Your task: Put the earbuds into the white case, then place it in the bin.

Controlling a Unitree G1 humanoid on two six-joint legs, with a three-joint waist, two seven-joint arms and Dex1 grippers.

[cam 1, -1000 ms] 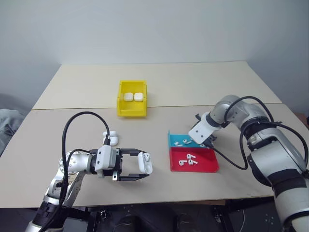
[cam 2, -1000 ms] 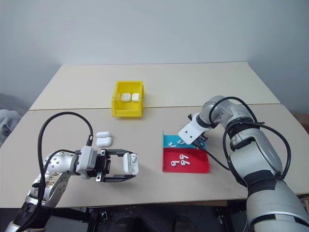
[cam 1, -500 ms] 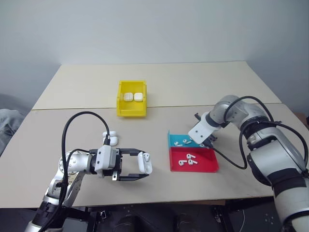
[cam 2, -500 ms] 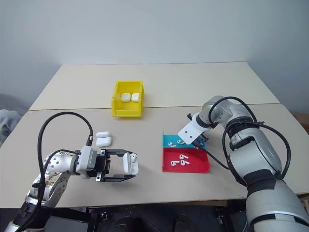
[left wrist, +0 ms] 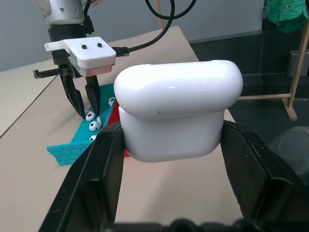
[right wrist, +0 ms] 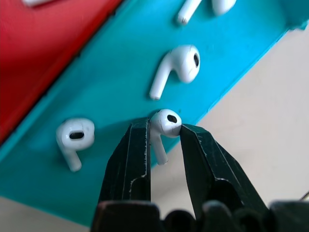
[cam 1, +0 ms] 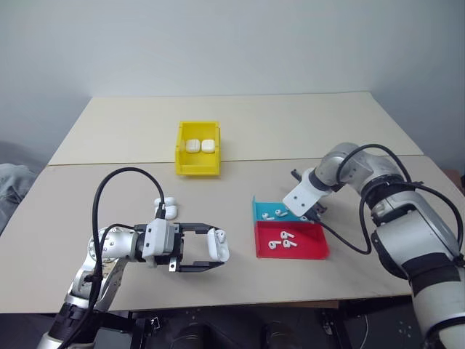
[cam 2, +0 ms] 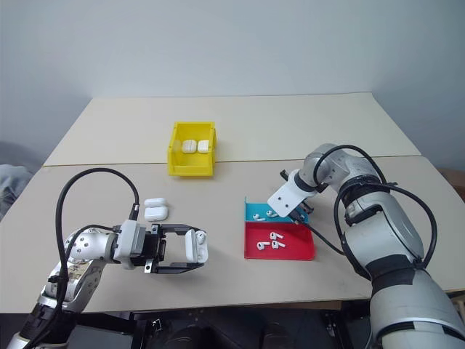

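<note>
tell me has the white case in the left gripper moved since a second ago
No. The white case sits in the same spot between the left gripper fingers, level with the red tray to its right, just as in the earlier head views.

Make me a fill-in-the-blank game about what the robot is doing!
1. The left end effector holds a white ____.
2. The right end effector pinches an earbud over the ____ tray.
3. The yellow bin already has ____ cases inside.
4. Three earbuds lie in the ____ tray.

Missing words: case; blue; two; red
</note>
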